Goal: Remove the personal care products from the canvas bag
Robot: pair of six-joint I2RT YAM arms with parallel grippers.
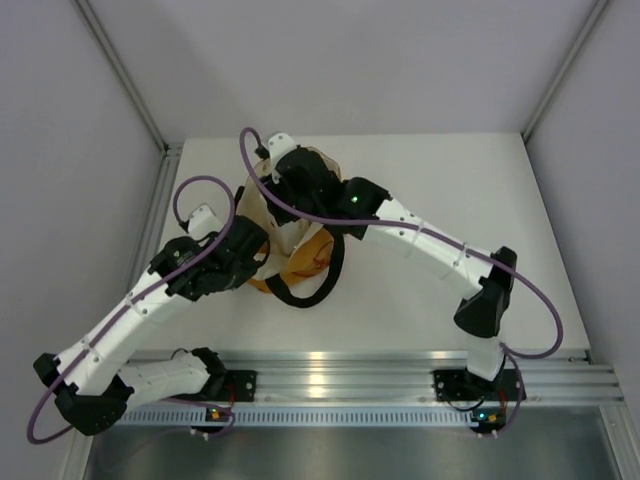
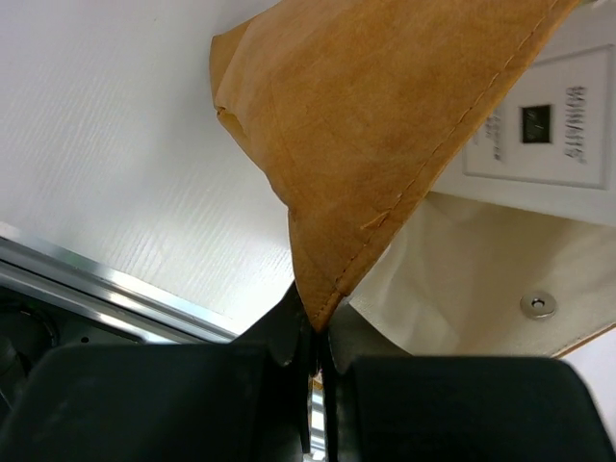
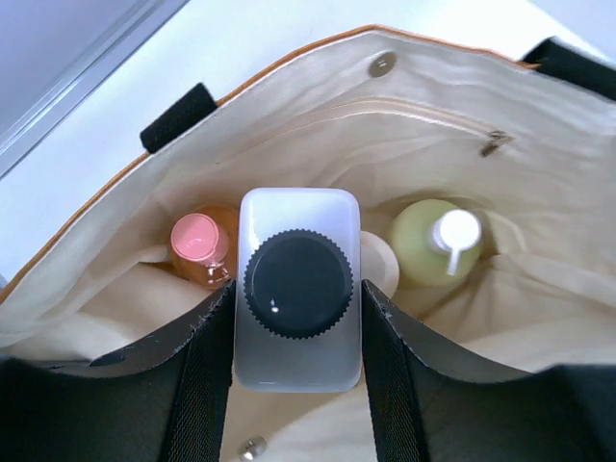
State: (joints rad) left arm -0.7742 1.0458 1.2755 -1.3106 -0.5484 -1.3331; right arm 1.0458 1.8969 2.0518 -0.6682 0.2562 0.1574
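From overhead, both arms lean in over the canvas bag [image 1: 305,262], which sits on the white tabletop [image 1: 450,200]. Their bulk covers the bag's mouth, so not one bottle shows from up there. The right wrist camera fills that gap, looking straight down into the cream lining. There the right pincer [image 3: 296,308] is grasping the white bottle [image 3: 298,284], with a black finger pressed against each flank of its body and the ridged dark cap facing the lens. Just to the left of it stands the orange bottle [image 3: 199,241] with its pink cap, and to the right the pale green bottle [image 3: 428,245] with its white cap. Tucked between the white and the green is a sliver of the beige bottle [image 3: 378,262], mostly hidden. All four are inside the bag. The white one looks nearer the lens than the rest, though I cannot say for sure that it is off the bag's floor. The left wrist camera shows the outside of the bag and part of its cream lining. The left pincer [image 2: 313,332] is clenched tight on a mustard-tan corner of the fabric, with a printed label [image 2: 539,120] on the white bottle and a metal snap [image 2: 537,305] on the cream panel beside it.
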